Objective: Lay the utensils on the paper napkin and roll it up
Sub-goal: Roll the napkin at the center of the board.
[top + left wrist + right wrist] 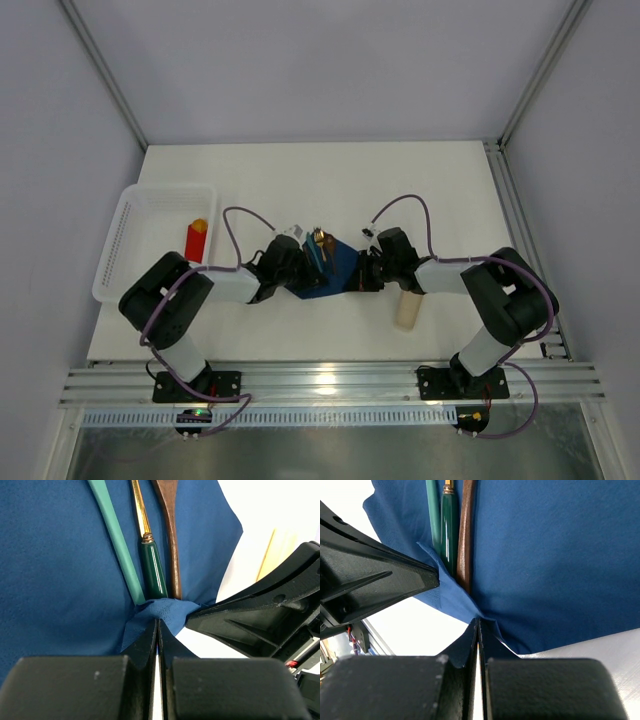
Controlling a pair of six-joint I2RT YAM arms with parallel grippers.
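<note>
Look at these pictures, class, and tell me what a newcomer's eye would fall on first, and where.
The dark blue napkin in the middle of the white table, with three slim utensils lying side by side on it. The left gripper and the right gripper are each shut on a fold of its edge, from opposite sides. A red block stands in the white basket at the left.

No writing can be read anywhere from where I stand. The paper napkin [60, 580] is plain blue with no print. The utensils [152, 570] show no stamp or maker's mark that I can make out. The white basket [115, 250] and the red block [196, 243] in it carry no legible label, number or sign.
</note>
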